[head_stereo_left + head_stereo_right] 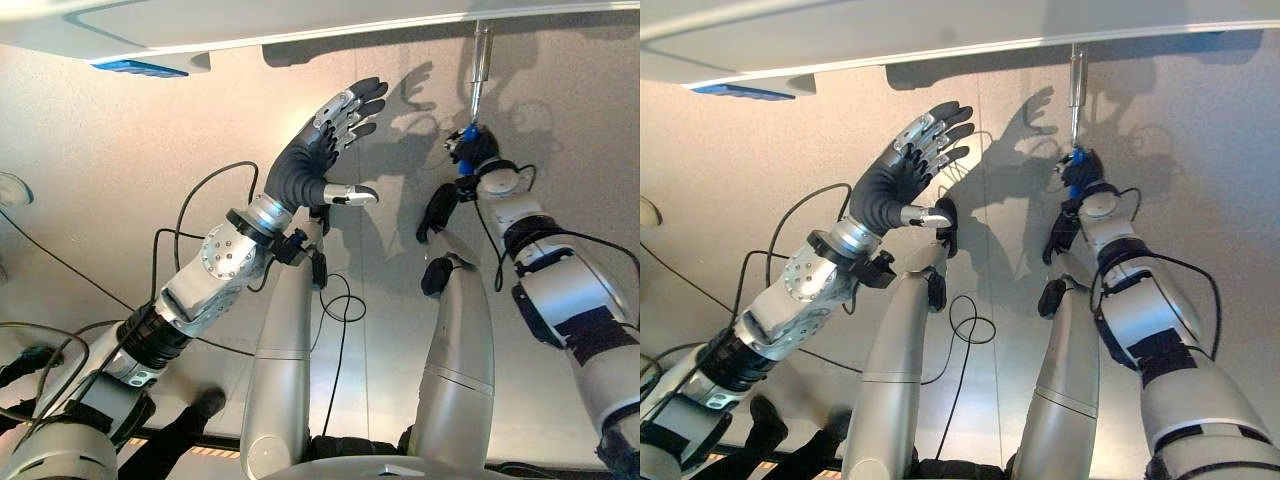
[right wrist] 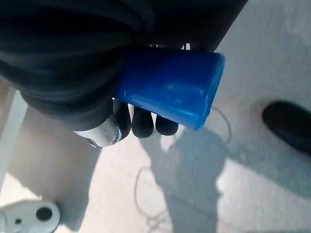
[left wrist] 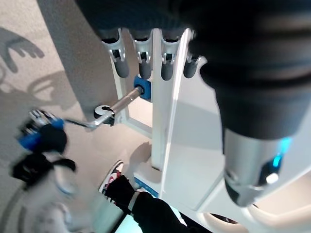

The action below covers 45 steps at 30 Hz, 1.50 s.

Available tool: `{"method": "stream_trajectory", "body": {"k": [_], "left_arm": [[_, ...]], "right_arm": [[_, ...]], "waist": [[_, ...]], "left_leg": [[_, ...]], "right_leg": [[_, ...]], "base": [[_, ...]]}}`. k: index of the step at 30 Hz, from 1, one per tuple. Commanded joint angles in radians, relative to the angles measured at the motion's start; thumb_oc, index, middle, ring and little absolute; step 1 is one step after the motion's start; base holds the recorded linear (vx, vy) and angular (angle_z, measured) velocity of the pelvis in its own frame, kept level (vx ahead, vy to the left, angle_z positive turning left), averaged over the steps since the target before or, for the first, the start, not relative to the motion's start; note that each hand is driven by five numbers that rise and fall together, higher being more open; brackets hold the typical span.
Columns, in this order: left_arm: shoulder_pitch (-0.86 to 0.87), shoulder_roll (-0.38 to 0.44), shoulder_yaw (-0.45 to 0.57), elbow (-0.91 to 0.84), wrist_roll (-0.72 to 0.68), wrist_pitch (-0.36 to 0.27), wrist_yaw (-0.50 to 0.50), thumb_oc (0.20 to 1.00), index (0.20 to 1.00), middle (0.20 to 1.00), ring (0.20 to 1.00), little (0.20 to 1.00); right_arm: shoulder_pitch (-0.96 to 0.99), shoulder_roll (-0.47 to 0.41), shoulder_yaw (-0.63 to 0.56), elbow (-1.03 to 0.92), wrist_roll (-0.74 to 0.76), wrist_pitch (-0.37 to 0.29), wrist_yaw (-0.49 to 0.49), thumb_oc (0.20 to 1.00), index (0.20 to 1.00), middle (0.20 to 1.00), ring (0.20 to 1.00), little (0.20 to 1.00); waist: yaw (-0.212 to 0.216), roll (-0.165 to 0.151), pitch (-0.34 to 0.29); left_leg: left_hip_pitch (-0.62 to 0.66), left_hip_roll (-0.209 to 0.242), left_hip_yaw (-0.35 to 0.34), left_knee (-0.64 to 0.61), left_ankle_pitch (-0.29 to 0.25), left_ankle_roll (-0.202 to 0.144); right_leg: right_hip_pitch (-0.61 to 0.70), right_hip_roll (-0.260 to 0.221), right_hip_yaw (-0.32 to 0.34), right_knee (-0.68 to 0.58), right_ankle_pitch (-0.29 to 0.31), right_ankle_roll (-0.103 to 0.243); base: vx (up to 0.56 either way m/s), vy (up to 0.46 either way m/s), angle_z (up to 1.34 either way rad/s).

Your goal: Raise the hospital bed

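The white hospital bed point(image 1: 300, 25) runs along the far side, seen from above. A metal crank rod point(image 1: 480, 60) sticks out of its end and ends in a blue handle point(image 2: 170, 90). My right hand point(image 1: 472, 150) is shut on that blue handle, fingers curled round it. In the left wrist view the crank point(image 3: 116, 104) leads from a blue socket point(image 3: 142, 88) on the bed frame to the right hand point(image 3: 41, 136). My left hand point(image 1: 325, 140) is raised over the floor to the left of the crank, open with fingers spread, holding nothing.
A blue label point(image 1: 140, 68) marks the bed's edge at the left. A person's shoe point(image 3: 114, 179) stands by the bed frame, and a dark shoe point(image 2: 289, 124) is on the grey floor near the crank. A white fitting point(image 2: 26, 216) lies on the floor.
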Motion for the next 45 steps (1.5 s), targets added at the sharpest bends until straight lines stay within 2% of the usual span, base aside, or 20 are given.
{"method": "stream_trajectory", "body": {"k": [1,11,13,17,19,20,22,23,27,32,35,45], "left_arm": [[0.038,-0.048,0.073,-0.098,0.033,-0.043,0.018,1.000,1.000,1.000,1.000,1.000],[0.049,-0.056,0.091,-0.106,0.041,-0.040,0.045,1.000,1.000,1.000,1.000,1.000],[0.056,-0.053,0.098,-0.108,0.037,-0.042,0.047,1.000,1.000,1.000,1.000,1.000],[0.070,-0.042,0.109,-0.110,0.036,-0.043,0.048,1.000,1.000,1.000,1.000,1.000],[0.086,-0.021,0.121,-0.114,0.031,-0.047,0.044,1.000,1.000,1.000,1.000,1.000],[0.086,-0.022,0.121,-0.114,0.031,-0.047,0.044,1.000,1.000,1.000,1.000,1.000],[0.099,0.003,0.133,-0.114,0.022,-0.054,0.038,1.000,1.000,1.000,1.000,1.000],[0.099,0.003,0.133,-0.114,0.022,-0.054,0.038,1.000,1.000,1.000,1.000,1.000],[0.107,0.056,0.139,-0.102,0.020,-0.065,0.030,1.000,1.000,1.000,1.000,1.000],[0.113,0.061,0.145,-0.093,0.025,-0.072,0.035,1.000,1.000,1.000,1.000,1.000],[0.138,0.073,0.174,-0.094,0.040,-0.076,0.040,1.000,1.000,1.000,1.000,1.000],[0.195,0.097,0.222,-0.120,0.032,-0.078,0.032,1.000,1.000,1.000,1.000,1.000]], "right_arm": [[0.070,-0.006,0.101,0.024,-0.096,0.024,0.024,0.200,0.200,0.200,0.200,0.200],[0.058,0.103,0.179,-0.057,-0.172,0.025,0.029,0.200,0.200,0.200,0.200,0.200],[0.062,0.126,0.203,-0.130,-0.156,0.010,0.041,0.200,0.200,0.200,0.200,0.200],[0.077,0.120,0.219,-0.267,-0.112,-0.011,0.052,0.200,0.200,0.200,0.200,0.200],[0.108,0.078,0.219,-0.456,-0.032,-0.040,0.068,0.200,0.200,0.200,0.200,0.200],[0.108,0.078,0.219,-0.457,-0.032,-0.040,0.067,0.200,0.200,0.200,0.200,0.200],[0.147,0.024,0.202,-0.615,0.072,-0.073,0.087,0.200,0.200,0.200,0.200,0.200],[0.147,0.024,0.202,-0.615,0.072,-0.072,0.087,0.200,0.200,0.200,0.200,0.200],[0.247,-0.083,0.177,-0.916,0.268,-0.129,0.155,0.200,0.200,0.200,0.200,0.200],[0.296,-0.119,0.150,-1.029,0.355,-0.152,0.180,0.200,0.200,0.200,0.200,0.200],[0.353,-0.156,0.095,-1.131,0.411,-0.185,0.184,0.200,0.200,0.200,0.200,0.200],[0.484,-0.225,-0.076,-1.295,0.438,-0.242,0.129,0.200,0.200,0.200,0.200,0.200]], "waist": [[-0.014,0.110,-0.027],[-0.012,0.111,-0.027],[-0.013,0.108,-0.027],[-0.020,0.099,-0.027],[-0.029,0.088,-0.027],[-0.029,0.088,-0.027],[-0.038,0.078,-0.027],[-0.038,0.079,-0.027],[-0.059,0.063,-0.027],[-0.067,0.060,-0.027],[-0.079,0.054,-0.027],[-0.102,0.033,-0.027]], "left_leg": [[-0.038,-0.002,-0.026,-0.032,0.036,-0.012],[-0.049,-0.007,-0.023,-0.027,0.036,-0.011],[-0.050,-0.007,-0.021,-0.025,0.037,-0.011],[-0.048,-0.006,-0.021,-0.025,0.038,-0.011],[-0.043,-0.003,-0.018,-0.030,0.040,-0.011],[-0.043,-0.003,-0.018,-0.030,0.040,-0.011],[-0.035,0.000,-0.016,-0.037,0.041,-0.011],[-0.035,0.000,-0.016,-0.037,0.041,-0.011],[-0.024,0.004,-0.014,-0.042,0.043,-0.010],[-0.017,0.005,-0.012,-0.045,0.045,-0.010],[-0.007,0.007,-0.012,-0.050,0.046,-0.010],[0.007,0.013,-0.020,-0.051,0.045,-0.017]], "right_leg": [[0.019,0.020,-0.025,0.026,0.022,0.078],[0.010,0.020,-0.026,0.028,0.020,0.077],[0.008,0.021,-0.027,0.029,0.020,0.077],[0.011,0.021,-0.026,0.025,0.023,0.076],[0.015,0.021,-0.025,0.021,0.025,0.076],[0.015,0.021,-0.025,0.021,0.025,0.076],[0.020,0.022,-0.022,0.011,0.027,0.077],[0.020,0.022,-0.022,0.011,0.027,0.077],[0.032,0.025,-0.020,0.003,0.028,0.078],[0.039,0.025,-0.018,-0.001,0.029,0.079],[0.048,0.026,-0.019,-0.009,0.031,0.082],[0.064,0.030,-0.021,-0.007,0.031,0.083]], "base": [[0.00,0.000,0.00],[0.00,0.000,0.00],[0.00,0.000,0.00],[0.00,0.000,0.00],[0.00,0.000,0.00],[0.00,0.000,0.00],[0.00,0.003,-0.02],[0.00,0.000,0.00],[0.00,0.000,0.00],[0.00,0.000,-0.02],[0.00,0.000,0.00],[0.00,0.000,0.00]]}}
